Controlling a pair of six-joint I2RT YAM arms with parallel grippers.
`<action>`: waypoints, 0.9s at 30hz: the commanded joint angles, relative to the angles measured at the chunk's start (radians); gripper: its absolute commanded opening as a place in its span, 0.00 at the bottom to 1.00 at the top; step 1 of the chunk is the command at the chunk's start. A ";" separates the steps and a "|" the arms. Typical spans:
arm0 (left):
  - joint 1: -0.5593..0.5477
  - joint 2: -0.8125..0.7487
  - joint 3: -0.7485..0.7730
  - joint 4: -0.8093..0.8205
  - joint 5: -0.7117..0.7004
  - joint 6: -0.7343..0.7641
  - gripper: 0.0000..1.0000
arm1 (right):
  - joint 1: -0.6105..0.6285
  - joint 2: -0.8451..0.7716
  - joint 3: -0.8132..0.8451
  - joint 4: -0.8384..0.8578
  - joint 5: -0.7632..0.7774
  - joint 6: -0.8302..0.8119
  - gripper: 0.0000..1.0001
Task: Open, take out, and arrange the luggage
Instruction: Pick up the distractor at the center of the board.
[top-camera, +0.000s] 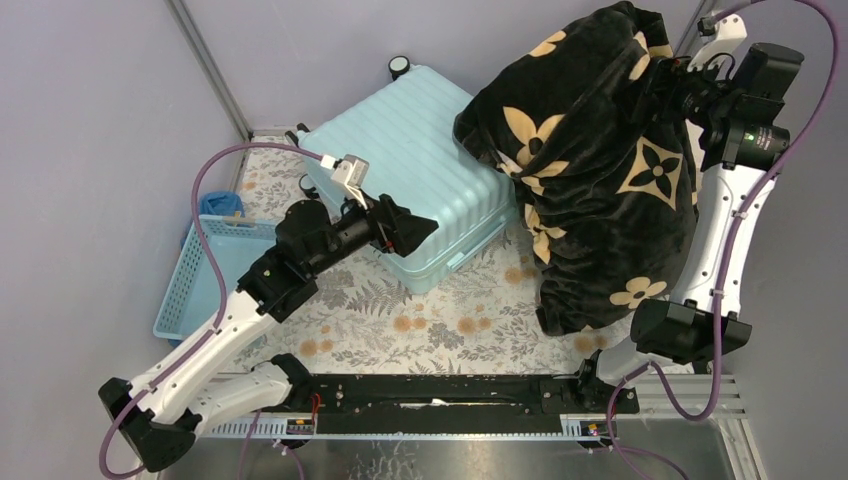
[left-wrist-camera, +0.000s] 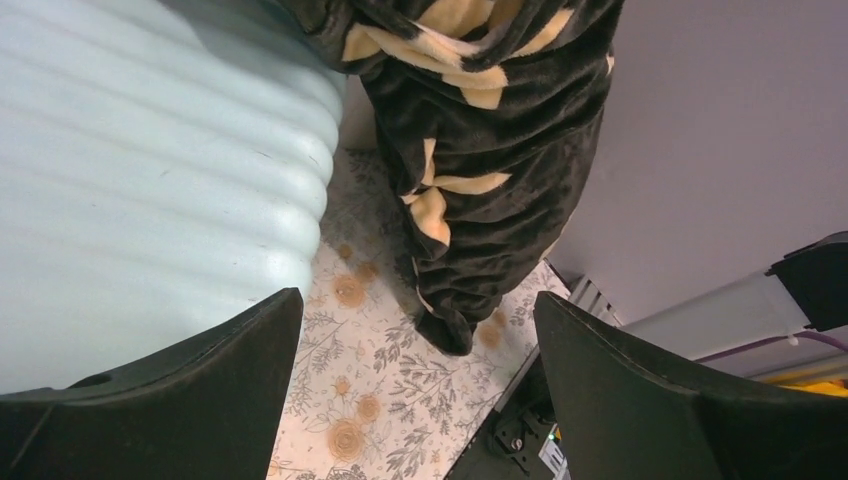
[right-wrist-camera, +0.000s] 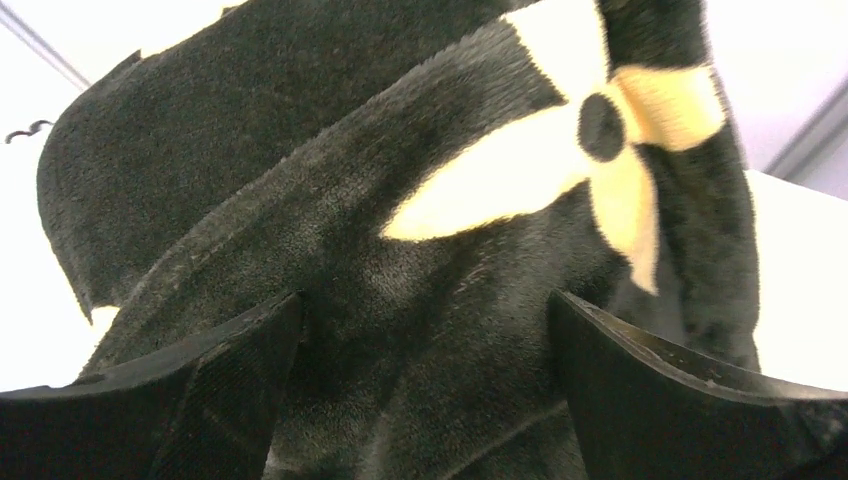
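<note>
**A:** Where was the luggage, and which arm was better placed for it?

**B:** The large pale aqua-blue ribbed hard-shell suitcase lay flat and shut on the table, left of centre and toward the far side. Its long axis ran on a diagonal, with the wheeled end at the far left and the other end pointing to the near right. The left arm's fingers were much the nearer. They were spread wide and empty at the case's near edge. From the wrist, the shell rose just beyond the left finger, with patterned cloth and part of a black blanket in the gap. I couldn't tell whether that finger touched the shell.

**A:** And the right side?

**B:** The right arm's fingers were raised high at the far right, well away from the case. They were also spread, with a black plush blanket with cream flower motifs bulging between them and hanging down to the table. It looked draped rather than pinched, though I wouldn't swear to it. In the overhead view it overlapped the case's far right corner, and contact was unclear.

**A:** So the opening would fall to the left arm?

**B:** That was my judgement, working along that near edge.

**A:** What about the surface and the room?

**B:** The table had a grey-and-tan floral cloth on it. A small blue plastic basket sat at its left edge, and plain lilac-grey walls closed it in.
</note>
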 joint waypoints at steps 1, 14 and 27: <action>0.002 0.032 -0.025 0.147 0.068 -0.044 0.93 | 0.000 -0.020 -0.066 0.108 -0.125 0.133 1.00; 0.002 0.135 -0.060 0.366 0.179 -0.111 0.94 | -0.008 -0.077 -0.159 0.160 -0.152 0.174 0.07; 0.020 0.233 -0.118 0.736 0.241 -0.083 0.99 | -0.037 -0.262 -0.008 0.207 -0.240 0.264 0.00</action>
